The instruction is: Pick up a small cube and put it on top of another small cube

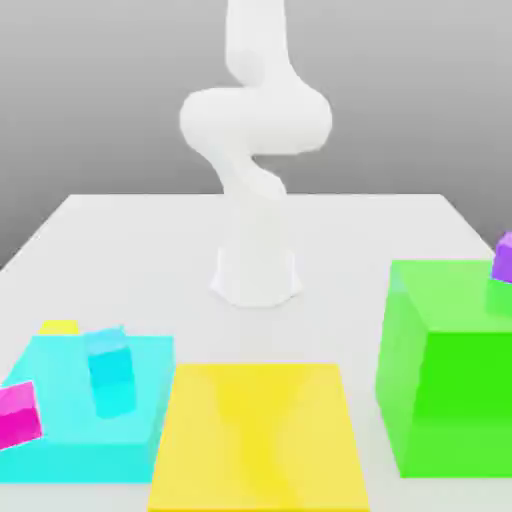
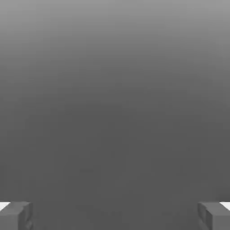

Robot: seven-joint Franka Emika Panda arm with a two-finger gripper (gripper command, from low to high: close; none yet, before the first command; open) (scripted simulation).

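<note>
The small yellow cube (image 1: 58,327) peeks out behind the far edge of the cyan block (image 1: 60,440) at the exterior view's left. Other small cubes lie around: a cyan one (image 1: 110,375) on top of the cyan block, a magenta one (image 1: 18,412) at that block's left side, and a purple one (image 1: 503,255) on the big green block (image 1: 440,390). In the hand view my gripper (image 2: 115,215) is open, its grey fingertips (image 2: 15,215) far apart with nothing between them, facing plain grey background.
A large flat yellow block (image 1: 260,435) lies at the front middle of the white table (image 1: 150,250). The arm's white base (image 1: 257,270) stands at the table's middle, and the arm rises out of the top of the exterior view.
</note>
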